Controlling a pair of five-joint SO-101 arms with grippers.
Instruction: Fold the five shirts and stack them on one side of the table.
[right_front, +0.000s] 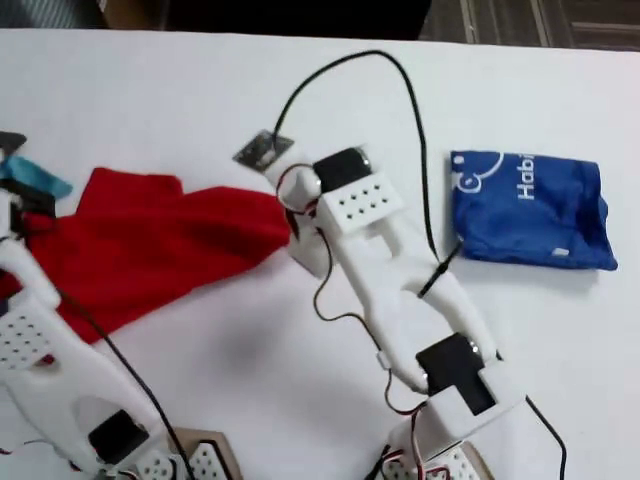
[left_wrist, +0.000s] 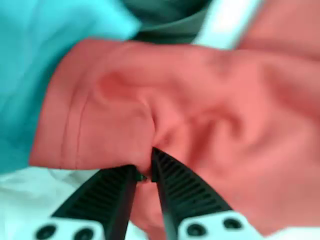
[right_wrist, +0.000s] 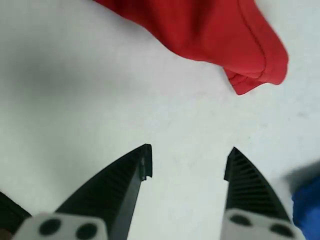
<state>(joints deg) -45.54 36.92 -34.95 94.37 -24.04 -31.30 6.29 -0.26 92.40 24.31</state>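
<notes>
One shirt folded, red shirt in hand

Progress, as judged: early. The blue shirt (right_front: 530, 210) lies folded into a compact block on the right side of the surface (right_front: 200, 100), alone, so it looks like the start of the stack. The red shirt (right_front: 150, 245) is not yet folded. A teal cloth (right_front: 35, 180) sits at the far left edge, just beside the red shirt and partly under it; probably another of the five, unfolded. Three garments can be made out, so most of the job is left: fold the red one, carry it over to the blue one, then the rest.

Red shirt: lies left of centre, well apart from the blue shirt. Spread out loosely and rumpled, one hemmed end drawn to a blunt point toward the middle of the surface. In the left wrist view the red shirt (left_wrist: 200, 100) is puckered into soft ridges around the pinch, with a stitched hem beside the teal cloth (left_wrist: 50, 50). Soft knit, likely to sag and drag rather than hold a crease.

Left gripper (left_wrist: 148, 167): clenched on a fold of the red shirt at its left end, jaws almost meeting with cloth between the tips.

Right gripper (right_wrist: 189, 155): released, jaws spread wide, nothing between them, hanging over bare surface near the hemmed corner of the red shirt (right_wrist: 210, 30) but not touching it
</notes>
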